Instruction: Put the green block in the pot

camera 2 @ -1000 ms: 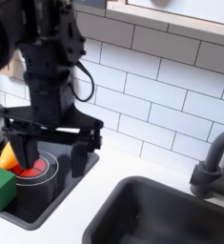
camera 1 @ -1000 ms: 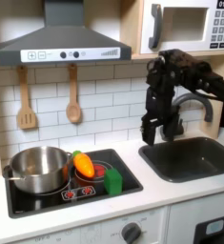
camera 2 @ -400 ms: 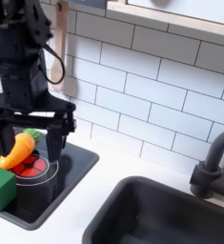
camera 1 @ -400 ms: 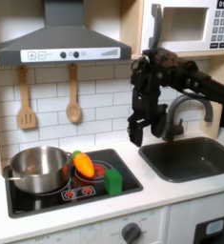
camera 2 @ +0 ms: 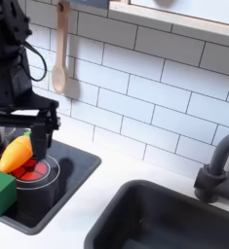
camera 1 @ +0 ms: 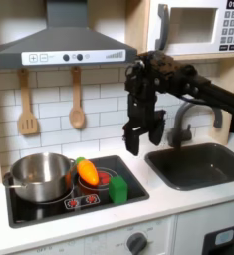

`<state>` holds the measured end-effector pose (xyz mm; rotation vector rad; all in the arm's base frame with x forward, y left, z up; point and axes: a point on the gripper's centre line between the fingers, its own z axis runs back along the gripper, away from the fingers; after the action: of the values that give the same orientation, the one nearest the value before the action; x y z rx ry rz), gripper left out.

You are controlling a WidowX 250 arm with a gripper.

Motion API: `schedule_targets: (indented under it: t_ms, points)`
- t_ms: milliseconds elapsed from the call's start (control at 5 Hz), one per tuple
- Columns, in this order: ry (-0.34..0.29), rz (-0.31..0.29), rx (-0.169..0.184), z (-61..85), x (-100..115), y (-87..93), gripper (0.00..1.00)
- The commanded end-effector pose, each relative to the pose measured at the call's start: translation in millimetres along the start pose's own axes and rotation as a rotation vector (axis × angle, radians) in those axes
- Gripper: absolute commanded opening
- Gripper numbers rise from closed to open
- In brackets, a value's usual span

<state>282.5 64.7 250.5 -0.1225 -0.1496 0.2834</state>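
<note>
Green block [camera 1: 119, 189]: sits on the stove's [camera 1: 49, 207] front right edge, beside the orange toy vegetable [camera 1: 88, 171], apart from the pot [camera 1: 39, 175] on the left burner. End effector [camera 1: 144, 135]: empty, fingers spread, hanging above and right of the block, probably poised for a descent.

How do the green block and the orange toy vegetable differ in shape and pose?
The green block is a squat, boxy cuboid; the orange toy vegetable is rounded and elongated. The block sits flat on the stovetop's front edge; the vegetable lies tilted beside the pot. Neither is gripped.
</note>
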Motion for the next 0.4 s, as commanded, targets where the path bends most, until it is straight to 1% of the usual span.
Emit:
schedule_targets:
  t_ms: [0,200]
  points:
    - [-0.007,-0.002,0.013,-2.6,15.0,16.8,1.00]
    - [-0.006,-0.017,-0.011,-5.6,18.1,18.7,1.00]
